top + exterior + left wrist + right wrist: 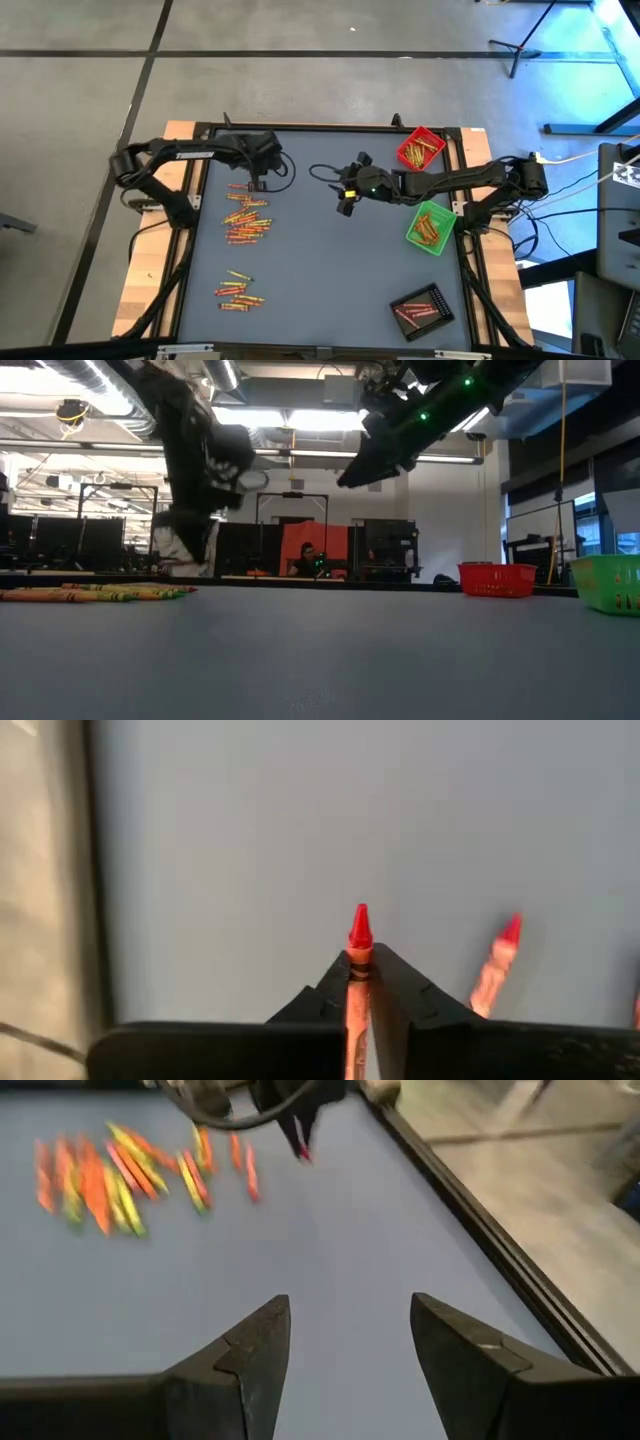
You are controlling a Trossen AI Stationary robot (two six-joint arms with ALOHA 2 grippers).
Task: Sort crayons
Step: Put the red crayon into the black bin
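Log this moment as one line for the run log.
left gripper: shut on thin red crayon | right gripper: open, empty, mid-table | red square tray: holds crayons

On the desk (pixel 330 260), the crayons (pixel 246 218) lie in two groups on the left side: a larger one near the middle of that side and a smaller one (pixel 238 291) nearer the front edge. The left tool (pixel 255 184) sits at the far end of the larger group, closed on one crayon (pixel 358 965), with another crayon (pixel 495 965) lying just beside it. The right tool (pixel 346 196) hangs above the desk's middle, well apart from the crayons. Three trays sit along the right side: one (pixel 420 148) at the far corner, one (pixel 432 227) midway, one (pixel 421 308) near the front.
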